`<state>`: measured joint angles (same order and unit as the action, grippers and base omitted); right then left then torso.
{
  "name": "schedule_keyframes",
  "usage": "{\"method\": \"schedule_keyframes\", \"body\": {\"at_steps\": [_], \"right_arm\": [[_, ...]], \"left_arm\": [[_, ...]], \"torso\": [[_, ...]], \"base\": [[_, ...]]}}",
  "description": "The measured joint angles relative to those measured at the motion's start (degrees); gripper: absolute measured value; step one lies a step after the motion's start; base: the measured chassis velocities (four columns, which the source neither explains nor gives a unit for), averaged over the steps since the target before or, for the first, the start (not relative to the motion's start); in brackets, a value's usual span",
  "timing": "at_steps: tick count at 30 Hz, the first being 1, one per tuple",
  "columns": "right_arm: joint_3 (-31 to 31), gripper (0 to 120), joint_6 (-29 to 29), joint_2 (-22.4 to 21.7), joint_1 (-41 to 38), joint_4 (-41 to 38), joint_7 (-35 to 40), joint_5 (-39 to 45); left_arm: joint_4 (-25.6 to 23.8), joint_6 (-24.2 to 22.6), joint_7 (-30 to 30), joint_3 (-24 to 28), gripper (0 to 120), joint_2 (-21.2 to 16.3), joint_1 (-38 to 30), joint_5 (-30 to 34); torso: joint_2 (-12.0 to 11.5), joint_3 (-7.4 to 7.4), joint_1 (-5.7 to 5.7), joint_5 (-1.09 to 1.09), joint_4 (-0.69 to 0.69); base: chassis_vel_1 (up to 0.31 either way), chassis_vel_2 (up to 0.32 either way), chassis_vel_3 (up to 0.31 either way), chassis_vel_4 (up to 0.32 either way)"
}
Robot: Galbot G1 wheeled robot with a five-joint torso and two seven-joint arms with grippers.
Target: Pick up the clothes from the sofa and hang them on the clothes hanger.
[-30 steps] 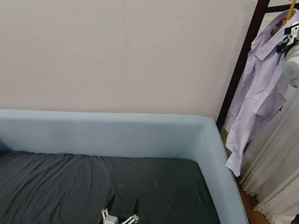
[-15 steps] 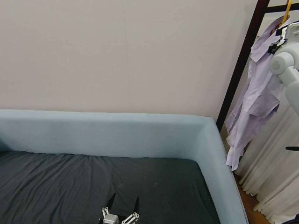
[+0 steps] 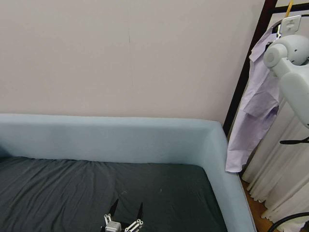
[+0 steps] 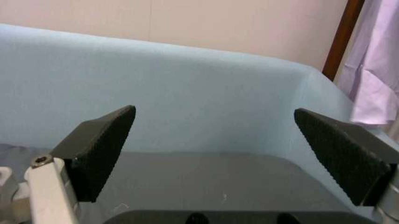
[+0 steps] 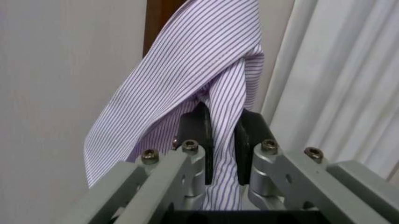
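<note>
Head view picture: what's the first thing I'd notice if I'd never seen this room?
Probably the striped lilac shirt dangling high at the right, beside a dark wooden post, with the right gripper shut on its cloth. Next comes the long pale blue sofa along the wall, and the left gripper low over its dark seat, fingers spread open.

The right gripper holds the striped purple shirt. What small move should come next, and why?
Probably open the right gripper to let go: the striped purple shirt is pinched between its fingers, and the yellow hanger hook is up at the rail. The left gripper hovers open over the grey sofa seat.
</note>
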<state>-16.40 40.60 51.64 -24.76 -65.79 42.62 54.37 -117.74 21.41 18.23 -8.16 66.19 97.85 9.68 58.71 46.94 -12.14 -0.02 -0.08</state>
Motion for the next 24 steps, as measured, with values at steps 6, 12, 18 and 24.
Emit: {"method": "schedule_keyframes", "body": {"at_steps": [6, 12, 18, 24], "right_arm": [[-0.1, 8, 0.1, -0.5, 0.4, -0.6, -0.2, 0.1], [0.0, 23, -0.1, -2.8, 1.9, -3.7, -1.6, 1.0], [-0.6, 46, -0.9, -6.8, 2.9, -9.2, -3.7, 1.4], [1.0, 69, -5.4, -12.8, 5.8, -18.6, -7.6, 3.6]], "left_arm": [[0.0, 0.2, 0.0, -0.1, 100, 0.0, 0.1, 0.0], [0.3, 0.3, 0.0, 0.4, 100, 0.4, 0.1, 0.0], [0.3, 0.3, 0.0, 0.5, 100, 0.6, 0.2, -0.1], [0.1, 0.3, 0.0, 0.2, 100, 0.6, 0.4, -0.3]], "torso": [[0.0, 0.00, 0.00, 0.01, 0.00], [0.0, 0.01, 0.00, 0.01, 0.02], [0.0, 0.00, 0.00, 0.02, -0.01], [0.0, 0.00, 0.00, 0.01, 0.00]], "base": [[0.000, 0.000, 0.000, 0.000], [0.000, 0.000, 0.000, 0.000], [0.000, 0.000, 0.000, 0.000], [0.000, 0.000, 0.000, 0.000]]}}
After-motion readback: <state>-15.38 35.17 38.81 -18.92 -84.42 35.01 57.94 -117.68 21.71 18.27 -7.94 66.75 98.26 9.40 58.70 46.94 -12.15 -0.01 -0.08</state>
